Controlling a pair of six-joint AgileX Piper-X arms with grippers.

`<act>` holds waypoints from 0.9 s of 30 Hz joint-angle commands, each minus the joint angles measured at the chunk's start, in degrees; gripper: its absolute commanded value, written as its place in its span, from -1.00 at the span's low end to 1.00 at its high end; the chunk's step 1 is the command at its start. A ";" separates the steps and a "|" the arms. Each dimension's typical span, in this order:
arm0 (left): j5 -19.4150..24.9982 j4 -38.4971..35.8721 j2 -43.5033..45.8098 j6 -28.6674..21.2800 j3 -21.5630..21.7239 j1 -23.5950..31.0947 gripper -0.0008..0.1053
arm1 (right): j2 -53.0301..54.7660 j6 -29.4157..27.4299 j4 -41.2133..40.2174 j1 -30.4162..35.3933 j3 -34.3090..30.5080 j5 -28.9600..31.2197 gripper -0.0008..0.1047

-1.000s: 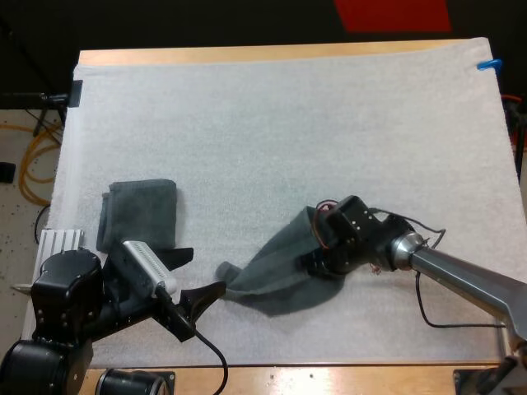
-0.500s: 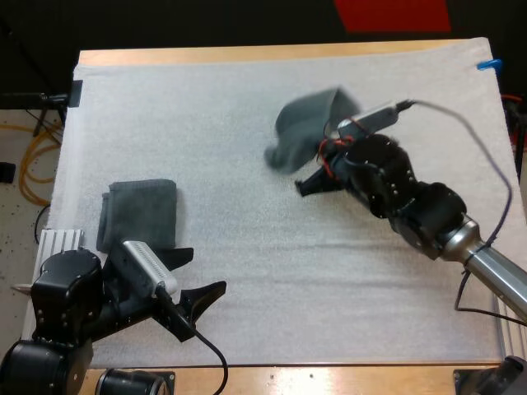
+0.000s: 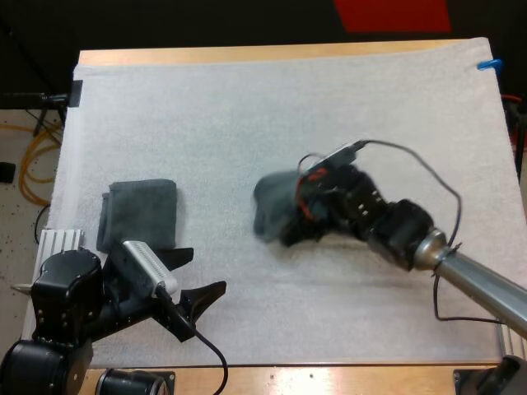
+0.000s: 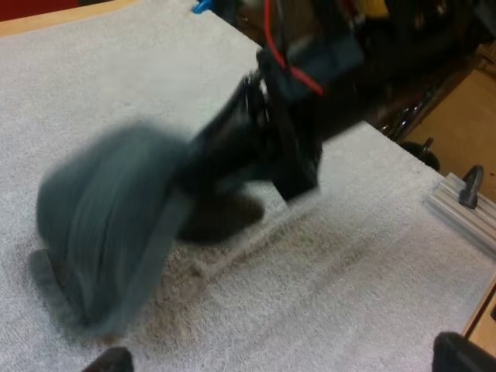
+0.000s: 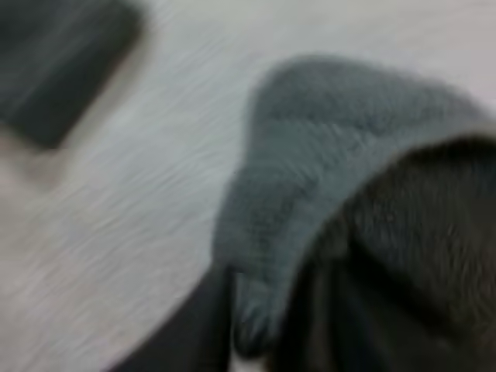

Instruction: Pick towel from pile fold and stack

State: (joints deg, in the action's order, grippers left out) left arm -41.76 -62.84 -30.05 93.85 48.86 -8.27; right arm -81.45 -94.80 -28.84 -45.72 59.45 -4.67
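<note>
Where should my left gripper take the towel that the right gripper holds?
Probably at the loose bunched end of the towel, which sticks out past the right gripper toward the folded towel. Come in from where the left gripper sits, high over the mat, fingers open, once it settles.

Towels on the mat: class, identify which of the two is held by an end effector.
The bunched towel near the middle of the mat, gripped by the right end effector. The folded towel lies flat at the mat's left, untouched.
</note>
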 commanded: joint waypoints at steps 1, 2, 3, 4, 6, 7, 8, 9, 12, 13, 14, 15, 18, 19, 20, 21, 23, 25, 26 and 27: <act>-0.04 0.10 0.10 -0.33 0.39 -0.23 0.38 | 1.03 -0.73 0.78 -1.19 0.74 -1.67 0.39; -0.04 0.10 0.10 -0.33 0.39 -0.23 0.38 | 1.30 -2.42 0.50 -2.36 0.97 -1.67 0.58; -0.04 0.10 0.10 -0.33 0.39 -0.23 0.38 | 1.61 -3.82 0.14 -3.28 1.17 -1.62 0.64; -0.04 0.10 0.10 -0.33 0.39 -0.23 0.38 | 1.88 -4.51 -0.05 -3.83 1.28 -1.45 0.65; -0.04 0.10 0.10 -0.33 0.39 -0.23 0.38 | 2.73 -4.91 -0.18 -4.84 1.30 0.28 0.64; -0.04 0.10 0.10 -0.33 0.39 -0.23 0.38 | 2.98 -4.92 -0.32 -4.95 1.30 1.31 0.64; -0.04 0.10 0.10 -0.33 0.39 -0.23 0.38 | 3.23 -4.92 -0.60 -4.91 1.30 3.96 0.64; -0.04 0.10 0.10 -0.33 0.39 -0.23 0.38 | 3.27 -4.92 -1.32 -4.46 1.30 7.41 0.64; -0.04 0.10 -0.05 -0.33 0.39 -0.23 0.38 | 3.02 -4.76 -4.22 -2.50 1.30 8.20 0.64; -0.04 0.10 -0.04 -0.33 0.37 -0.23 0.38 | 2.91 -4.52 -4.74 -1.64 1.29 7.62 0.64; -0.04 0.10 -0.04 -0.33 0.12 -0.23 0.38 | 2.63 -3.75 -6.11 -0.40 1.16 5.32 0.64; -0.04 0.10 -0.04 -0.33 0.00 -0.23 0.38 | 2.12 -2.51 -7.33 1.03 1.15 2.16 0.64; -0.04 0.10 -0.19 -0.33 -0.72 -0.23 0.38 | 0.69 3.55 -9.43 3.67 1.15 -7.52 0.64; -0.04 0.11 -0.17 -0.33 -0.97 -0.23 0.38 | 0.50 4.82 -9.59 3.77 1.15 -9.23 0.64; -0.04 0.32 -0.17 -0.33 -1.42 -0.23 0.38 | 0.00 5.98 -9.58 3.73 1.15 -11.40 0.64; -0.04 0.34 -0.17 -0.33 -1.73 -0.23 0.38 | -0.31 5.92 -9.46 3.59 1.15 -12.57 0.64; -0.04 0.34 -0.17 -0.33 -2.10 -0.23 0.38 | -0.69 4.79 -9.62 2.76 1.15 -11.73 0.64; -0.04 0.34 -0.17 -0.33 -2.17 -0.23 0.38 | -1.26 4.43 -10.76 2.70 1.15 -10.65 0.64; -0.04 0.34 -0.17 -0.33 -2.17 -0.23 0.38 | -1.83 4.65 -12.20 2.71 1.15 -10.57 0.64; -0.04 0.23 -0.17 -0.33 -2.17 -0.23 0.38 | -2.57 4.65 -13.58 2.91 1.15 -10.55 0.64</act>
State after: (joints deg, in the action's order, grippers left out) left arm -41.76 -62.84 -30.05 93.85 46.71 -8.27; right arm -83.50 -90.00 -40.99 -43.15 60.36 -15.03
